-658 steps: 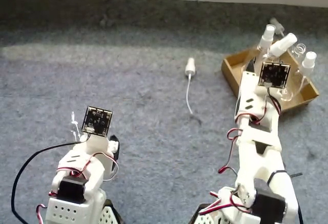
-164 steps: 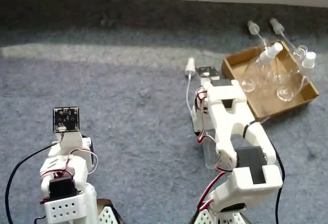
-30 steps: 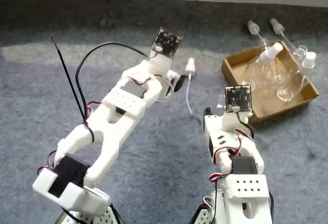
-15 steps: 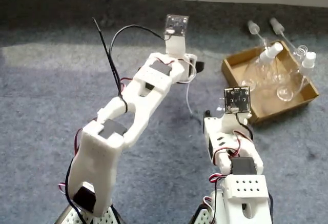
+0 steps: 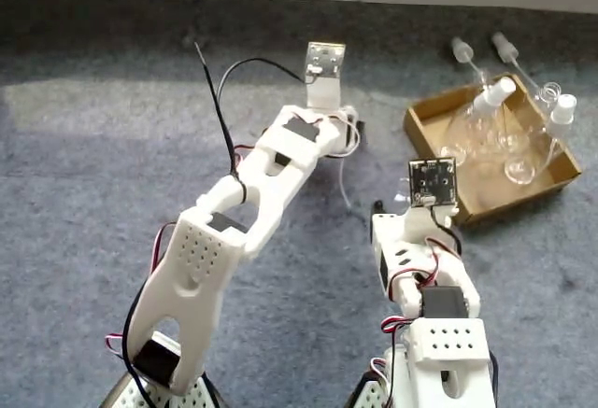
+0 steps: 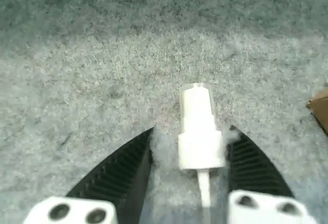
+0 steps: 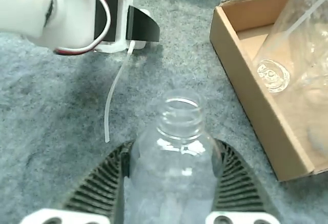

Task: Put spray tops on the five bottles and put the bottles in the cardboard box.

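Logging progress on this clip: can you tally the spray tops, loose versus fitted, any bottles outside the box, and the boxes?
Loose spray tops: 3
Fitted spray tops: 2
Open bottle outside the box: 1
Cardboard box: 1
Total: 7

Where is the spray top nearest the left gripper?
Left wrist view: the spray top lies between the left gripper's open fingers, near the cardboard box.

left arm blocks open carpet beside cardboard box.
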### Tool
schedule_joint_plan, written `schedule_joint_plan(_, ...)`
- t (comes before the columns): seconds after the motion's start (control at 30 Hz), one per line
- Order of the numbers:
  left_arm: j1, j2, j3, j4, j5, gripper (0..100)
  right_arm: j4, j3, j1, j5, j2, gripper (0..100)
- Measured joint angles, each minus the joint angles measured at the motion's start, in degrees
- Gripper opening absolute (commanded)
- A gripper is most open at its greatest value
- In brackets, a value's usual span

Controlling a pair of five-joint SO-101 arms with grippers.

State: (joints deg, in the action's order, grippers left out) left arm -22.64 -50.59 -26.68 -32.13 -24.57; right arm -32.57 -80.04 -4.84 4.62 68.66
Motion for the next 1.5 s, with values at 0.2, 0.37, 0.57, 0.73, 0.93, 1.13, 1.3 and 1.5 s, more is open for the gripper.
schedule_joint_plan(0.2,-0.3,-1.3,-2.1,0.0,0.0,5,0.0,0.0,0.0,0.0,0.0,9.6)
schedule_joint_plan(0.37,-0.1,-1.4,-2.2,-1.6,0.0,5,0.0,0.0,0.0,0.0,0.0,9.6)
schedule_joint_plan(0.57,0.4,2.0,-4.0,-12.5,0.0,5,0.0,0.0,-0.1,0.0,0.0,9.6)
schedule_joint_plan(0.73,0.7,10.3,-4.0,-23.4,0.0,5,0.0,0.0,-2.1,0.0,0.0,9.6)
schedule_joint_plan(0.93,0.9,21.1,-4.0,-35.0,0.0,5,0.0,0.0,-5.1,0.0,0.0,9.6)
schedule_joint_plan(1.13,0.9,32.9,-4.0,-45.7,5.5,5,0.0,0.0,-9.5,0.0,0.0,9.6)
schedule_joint_plan(1.3,1.1,41.3,-4.0,-53.0,9.7,3,0.0,0.0,-15.2,0.0,0.0,9.6)
schedule_joint_plan(1.5,1.2,50.5,-4.0,-59.8,9.9,0,0.0,0.0,-18.0,0.0,0.0,9.6)
